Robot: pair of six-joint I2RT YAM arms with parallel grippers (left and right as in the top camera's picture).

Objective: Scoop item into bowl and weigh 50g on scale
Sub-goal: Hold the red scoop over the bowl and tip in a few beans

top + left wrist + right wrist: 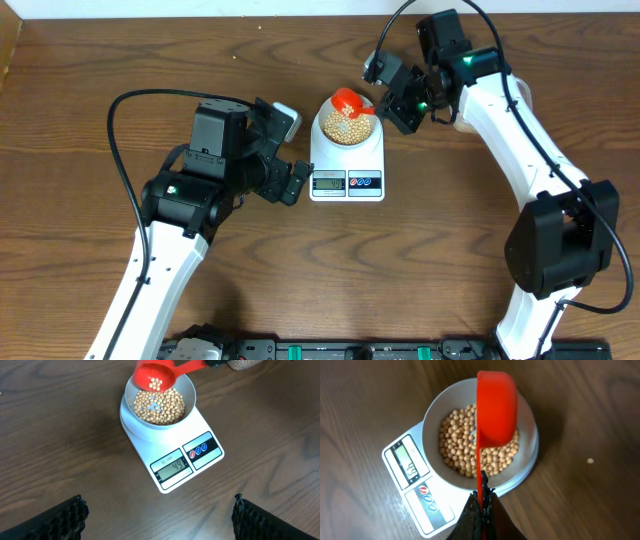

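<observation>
Right gripper clenched on scoop over bowl of beans on scale, a little beyond tabletop's middle; display at 49, seemingly a few beans short. Left gripper spread wide, empty.

Even bright light, soft shadows, sharp focus throughout.

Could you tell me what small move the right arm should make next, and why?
Probably tilt the red scoop slightly so only a few soybeans drop into the bowl: the scale reads 49, and the scoop over the bowl holds some.
</observation>
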